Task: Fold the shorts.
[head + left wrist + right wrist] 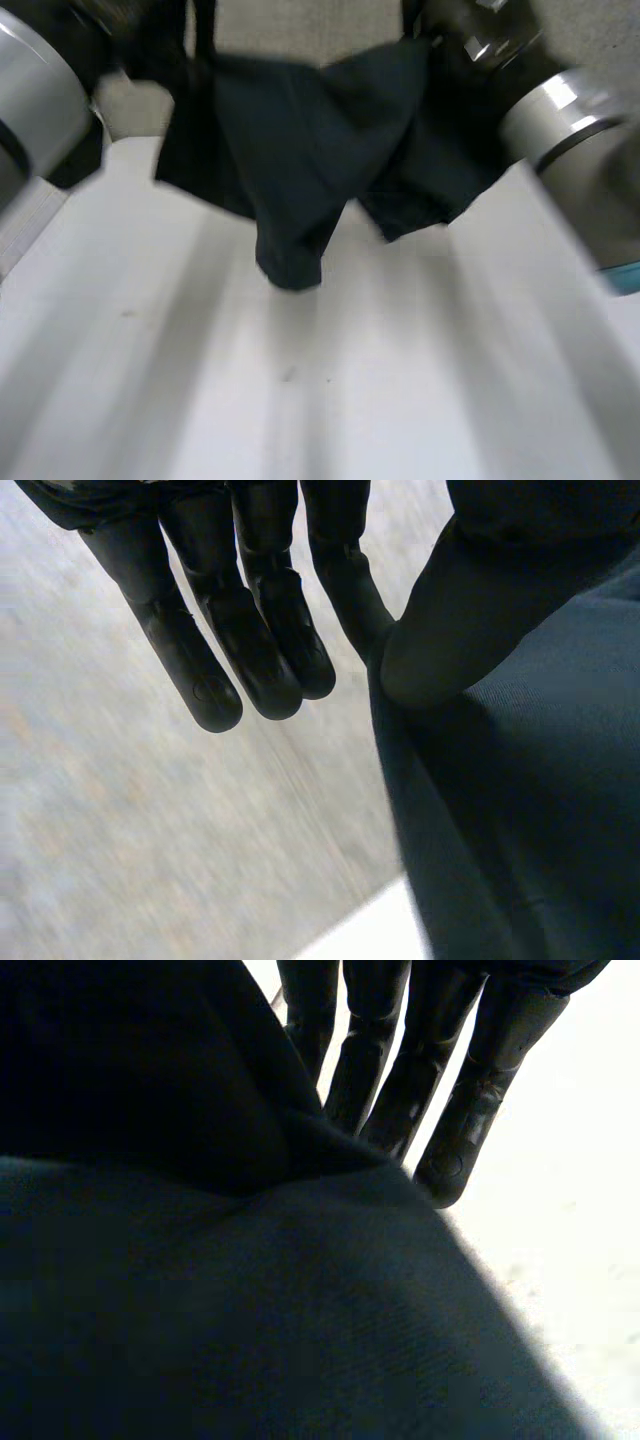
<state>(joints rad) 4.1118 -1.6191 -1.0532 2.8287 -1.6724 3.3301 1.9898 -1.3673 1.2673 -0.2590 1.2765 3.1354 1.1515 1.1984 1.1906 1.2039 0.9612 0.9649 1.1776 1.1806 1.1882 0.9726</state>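
Shorts (pixel 300 150) aloft over white table (pixel 320 400)

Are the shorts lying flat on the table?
No, the shorts hang bunched over the far end of the table, with one leg drooping down toward it.

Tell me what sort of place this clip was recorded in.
Probably a robot lab or test bench, not a home: a plain white table, a grey metal left arm and right arm flanking it, and grey speckled wall past the table's edge. Dark teal fabric shorts hang between the arms.
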